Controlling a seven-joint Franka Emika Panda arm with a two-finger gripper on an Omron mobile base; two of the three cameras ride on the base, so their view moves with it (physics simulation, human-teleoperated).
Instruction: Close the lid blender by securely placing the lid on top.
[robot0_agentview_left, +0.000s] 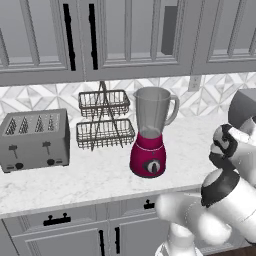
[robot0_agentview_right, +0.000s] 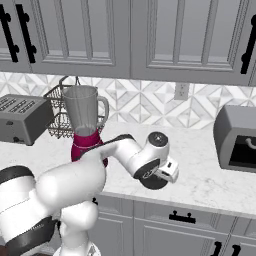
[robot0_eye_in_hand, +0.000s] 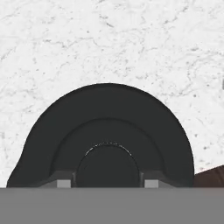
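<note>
i take the blender (robot0_agentview_left: 150, 135) as my landmark: it stands on the marble counter (robot0_agentview_left: 100, 177) with its magenta base down and the clear jar upright, and the jar's mouth is uncovered. in the right base view the same blender (robot0_agentview_right: 86, 125) is partly hidden, its base cut off behind my arm's white forearm.

the lid (robot0_eye_in_hand: 105, 140) is well to the right of the blender and nearer the counter's front edge. in the hand view it is a black disc with a raised round centre, its lower part cut off by the bottom of the frame. in the right base view i can make out only a dark sliver of the lid (robot0_agentview_right: 156, 181) under the wrist.

the gripper (robot0_eye_in_hand: 107, 183) sits right over the lid's centre knob, with one fingertip (robot0_eye_in_hand: 64, 183) on each side of it. just the grey tips peek up, but they sit tight against the knob, so i read the jaws as clamped on the lid. whether the lid is resting on the counter or lifted off it, i cannot tell.

left of the blender stand a two-tier wire basket (robot0_agentview_left: 104, 120) and, further left, a grey toaster (robot0_agentview_left: 34, 140). far to the blender's right a grey appliance (robot0_agentview_right: 237, 137) is cut off by the frame edge.
</note>
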